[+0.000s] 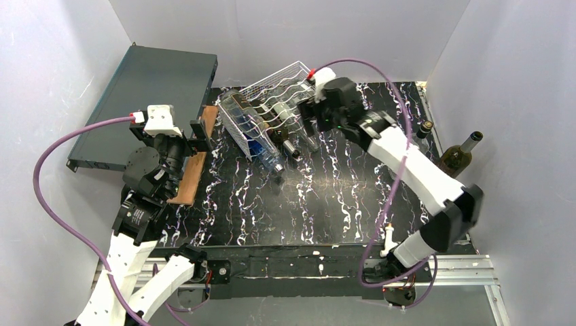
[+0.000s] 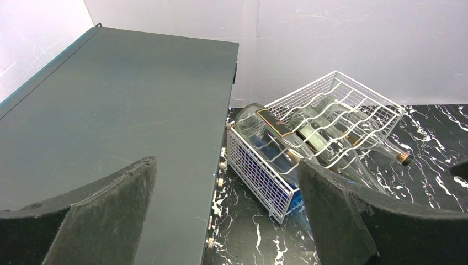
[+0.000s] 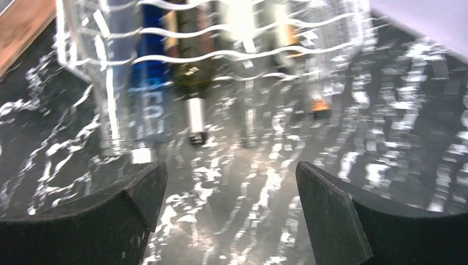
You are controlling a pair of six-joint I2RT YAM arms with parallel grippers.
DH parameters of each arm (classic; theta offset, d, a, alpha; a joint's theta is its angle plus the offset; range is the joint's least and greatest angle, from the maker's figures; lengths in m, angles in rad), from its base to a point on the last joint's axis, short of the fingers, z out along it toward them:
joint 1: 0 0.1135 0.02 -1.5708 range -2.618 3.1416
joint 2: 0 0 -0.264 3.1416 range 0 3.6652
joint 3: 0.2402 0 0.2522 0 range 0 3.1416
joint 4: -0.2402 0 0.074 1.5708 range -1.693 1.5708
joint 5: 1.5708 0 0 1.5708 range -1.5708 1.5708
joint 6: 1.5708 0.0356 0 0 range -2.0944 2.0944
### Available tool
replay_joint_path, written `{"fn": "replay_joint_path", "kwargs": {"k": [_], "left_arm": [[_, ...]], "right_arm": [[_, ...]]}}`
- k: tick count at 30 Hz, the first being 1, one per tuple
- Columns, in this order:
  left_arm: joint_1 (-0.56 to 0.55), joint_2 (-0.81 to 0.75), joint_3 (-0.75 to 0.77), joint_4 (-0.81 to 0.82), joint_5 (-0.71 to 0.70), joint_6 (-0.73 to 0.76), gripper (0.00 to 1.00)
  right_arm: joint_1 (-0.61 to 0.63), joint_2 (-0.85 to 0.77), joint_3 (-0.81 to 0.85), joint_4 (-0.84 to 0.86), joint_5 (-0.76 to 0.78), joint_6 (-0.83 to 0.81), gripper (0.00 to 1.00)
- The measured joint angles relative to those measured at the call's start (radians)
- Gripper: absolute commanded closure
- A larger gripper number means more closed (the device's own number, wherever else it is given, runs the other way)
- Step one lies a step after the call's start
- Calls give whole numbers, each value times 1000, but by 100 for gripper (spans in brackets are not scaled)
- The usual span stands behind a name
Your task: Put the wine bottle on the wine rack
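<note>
The white wire wine rack (image 1: 275, 95) sits at the back centre of the black marbled table, with several bottles lying in it, necks toward me. It also shows in the left wrist view (image 2: 336, 118) and, blurred, in the right wrist view (image 3: 221, 38). A dark green wine bottle (image 1: 456, 157) stands upright at the table's right edge, beyond my right arm. My right gripper (image 1: 310, 124) is open and empty, well above the table (image 3: 232, 210) just in front of the rack's right side and the bottle necks (image 3: 194, 118). My left gripper (image 1: 199, 136) is open and empty (image 2: 229, 221), left of the rack.
A flat dark grey box (image 1: 146, 95) lies at the back left, also seen in the left wrist view (image 2: 121, 110). A wooden board (image 1: 192, 170) lies under my left gripper. A second bottle's neck (image 1: 424, 129) shows behind my right arm. White walls enclose the table.
</note>
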Motion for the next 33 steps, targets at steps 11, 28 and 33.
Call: {"fn": "replay_joint_path", "kwargs": {"k": [11, 28, 33], "left_arm": [[0, 20, 0, 0, 8, -11, 1], [0, 51, 0, 0, 20, -26, 1], [0, 48, -1, 0, 21, -26, 1]], "right_arm": [[-125, -277, 13, -124, 485, -92, 2], [-483, -331, -121, -242, 661, 149, 3], [-520, -326, -158, -233, 616, 182, 6]]}}
